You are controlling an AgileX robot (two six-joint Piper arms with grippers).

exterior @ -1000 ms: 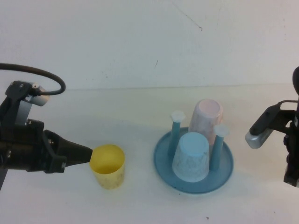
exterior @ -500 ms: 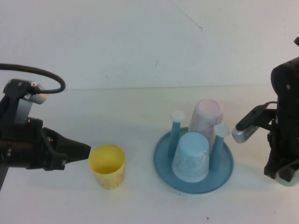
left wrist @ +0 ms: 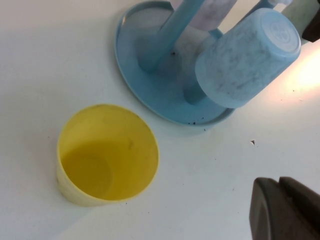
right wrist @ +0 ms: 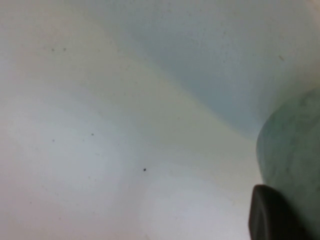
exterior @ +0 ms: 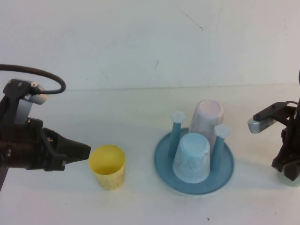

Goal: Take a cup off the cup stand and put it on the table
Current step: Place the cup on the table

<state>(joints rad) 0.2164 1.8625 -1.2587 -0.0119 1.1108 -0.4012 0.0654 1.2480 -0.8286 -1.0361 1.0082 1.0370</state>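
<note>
The mint-green cup (right wrist: 292, 150) fills a corner of the right wrist view, with one dark finger (right wrist: 272, 217) pressed against its side. In the high view only a pale sliver of it (exterior: 294, 181) shows under my right gripper (exterior: 287, 169), low over the table (exterior: 140, 108) at the far right edge, right of the cup stand (exterior: 161, 164). My right gripper is shut on the cup. My left gripper (exterior: 87, 151) is shut and empty, its tip (left wrist: 279, 182) just left of the yellow cup (exterior: 108, 166).
The blue stand (left wrist: 125, 60) holds an upside-down light blue cup (exterior: 191, 157) at the front and a pink cup (exterior: 206, 119) behind, plus two bare pegs with white caps. The yellow cup (left wrist: 105, 155) stands upright on the table, left of the stand.
My right arm swung in toward the stand, then back out to the right and lower. My left gripper drew back slightly from the yellow cup.
</note>
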